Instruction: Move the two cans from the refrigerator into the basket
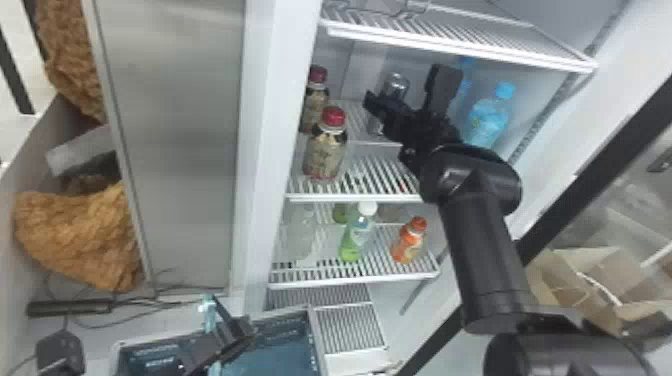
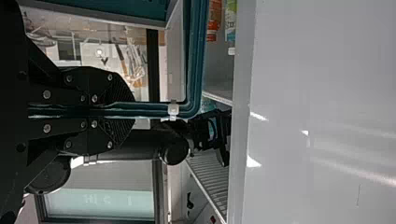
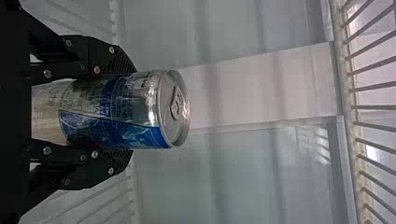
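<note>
A silver-and-blue can (image 3: 116, 112) stands upright between the fingers of my right gripper (image 1: 382, 103), which is shut on it inside the refrigerator. Its silver top shows in the head view above the black fingers. In the right wrist view both pads of the right gripper (image 3: 128, 112) meet the sides of the can. Low at the left in the head view, my left gripper (image 1: 237, 331) is at the blue-green basket (image 1: 314, 345), in front of the refrigerator. The left wrist view has the left gripper (image 2: 128, 109) shut on the basket's rim (image 2: 154, 109).
Two red-capped bottles (image 1: 325, 150) stand left of the right gripper, blue bottles (image 1: 487, 120) to its right. A wire shelf (image 1: 450, 37) spans above. Green (image 1: 356, 237) and orange (image 1: 409, 242) bottles stand one shelf lower. The refrigerator's side wall (image 1: 272, 150) rises at the left.
</note>
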Robot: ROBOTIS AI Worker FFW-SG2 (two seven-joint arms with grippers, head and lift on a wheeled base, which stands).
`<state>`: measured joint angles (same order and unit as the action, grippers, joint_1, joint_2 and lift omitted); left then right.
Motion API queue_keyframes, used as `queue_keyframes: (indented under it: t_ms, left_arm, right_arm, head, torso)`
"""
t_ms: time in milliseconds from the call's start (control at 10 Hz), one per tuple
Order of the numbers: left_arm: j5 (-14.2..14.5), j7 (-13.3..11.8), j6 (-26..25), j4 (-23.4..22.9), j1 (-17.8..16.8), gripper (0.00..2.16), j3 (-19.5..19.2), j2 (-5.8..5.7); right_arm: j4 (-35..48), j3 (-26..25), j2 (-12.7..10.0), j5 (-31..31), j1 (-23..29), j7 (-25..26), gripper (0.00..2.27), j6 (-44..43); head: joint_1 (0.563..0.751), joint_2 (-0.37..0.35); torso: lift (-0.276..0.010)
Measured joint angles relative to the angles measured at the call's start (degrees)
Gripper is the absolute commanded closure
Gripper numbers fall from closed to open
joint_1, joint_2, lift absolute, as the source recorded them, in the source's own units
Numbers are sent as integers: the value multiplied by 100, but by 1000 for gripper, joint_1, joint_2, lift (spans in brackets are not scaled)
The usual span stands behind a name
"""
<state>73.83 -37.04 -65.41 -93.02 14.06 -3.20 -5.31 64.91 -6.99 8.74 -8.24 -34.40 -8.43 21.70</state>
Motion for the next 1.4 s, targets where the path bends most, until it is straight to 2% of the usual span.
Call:
queue_keyframes:
  t_ms: [300, 600, 700, 1100, 1400]
  left_arm:
    - [67, -6, 38, 0, 12, 1191, 30, -26]
    - [119, -22, 53, 0, 38, 1191, 62, -43]
    - [131, -23, 55, 0, 50, 1191, 70, -47]
    - [149, -38, 72, 0, 112, 1191, 79, -66]
    - [169, -51, 86, 0, 140, 1191, 80, -75]
  right_arm:
    - [810, 166, 44, 119, 405, 141, 1280, 53]
    - [1894, 305, 193, 6, 978, 203, 1280, 465]
    - [2275, 321, 260, -86, 1218, 202, 1280, 648]
    - [3950, 390, 554, -486, 2355, 251, 1280, 1199]
    - [5038, 257, 703, -783, 3164, 312, 1282, 1519]
  head:
    - [684, -316]
    - [690, -314]
    - [695, -316]
    - [695, -311]
    - [695, -313]
  torso:
    - [-31]
    - [-31]
    - [-31]
    - [-31]
    - [-31]
